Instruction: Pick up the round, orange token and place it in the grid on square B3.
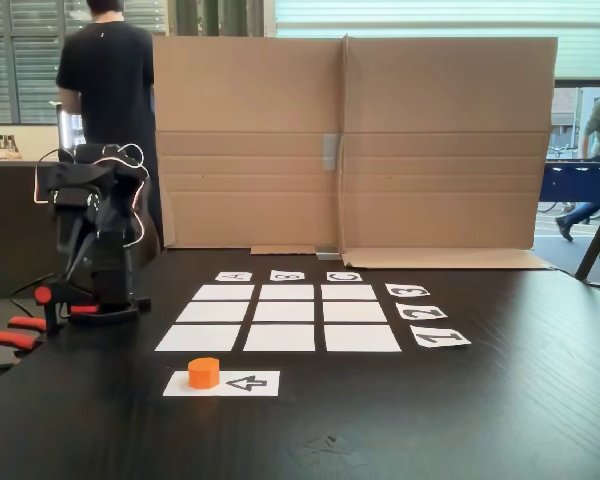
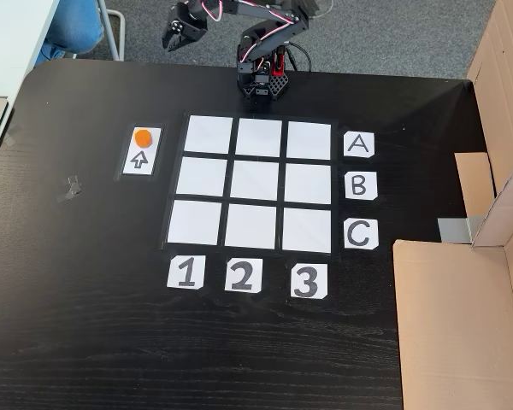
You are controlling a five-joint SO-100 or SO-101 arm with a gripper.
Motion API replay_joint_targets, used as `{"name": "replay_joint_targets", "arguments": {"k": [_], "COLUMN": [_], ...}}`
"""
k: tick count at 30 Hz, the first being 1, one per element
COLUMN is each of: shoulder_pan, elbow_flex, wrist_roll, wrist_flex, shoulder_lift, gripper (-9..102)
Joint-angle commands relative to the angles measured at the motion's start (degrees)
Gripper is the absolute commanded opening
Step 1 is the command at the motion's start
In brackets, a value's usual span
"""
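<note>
Both fixed views show a black table (image 2: 85,342), cardboard wall (image 1: 350,140); claw (image 2: 178,36) shut and empty.

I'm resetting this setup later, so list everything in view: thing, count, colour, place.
token: 1, orange, on the arrow strip, beside the grid
arrow strip: 1, white with black arrow, apart from the grid
grid: 9 white squares, mid-table, all bare
letter cards: 3, white, A B C along one side of the grid
number cards: 3, white, 1 2 3 along another side
table: 1, black
cardboard: brown, standing at the table's edge
clamps: red, at the table edge by the arm
persons: 2, beyond the table
arm: 1, black, folded at the table edge
gripper: 1, raised past the table edge, holding nothing
</note>
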Motion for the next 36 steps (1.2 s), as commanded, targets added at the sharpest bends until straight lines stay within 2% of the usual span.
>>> {"name": "replay_joint_targets", "arguments": {"k": [1,4,9,14,23,26,36], "shoulder_pan": [-1.1,-2.5,-6.2,-9.0,-12.6,-13.3,-16.7], "elbow_flex": [-9.4,-13.9,-18.8,-26.4,-34.2,-35.8,-43.8], "wrist_roll": [-0.4,-1.0,-1.9,-2.1,-4.3,-5.7,-8.4], "wrist_flex": [4.6,8.3,12.8,17.0,18.5,18.6,19.0], "shoulder_lift": [-6.4,-11.3,-18.4,-24.9,-34.3,-37.4,-47.5], "gripper": [7,12,28,36,52,56,58]}}
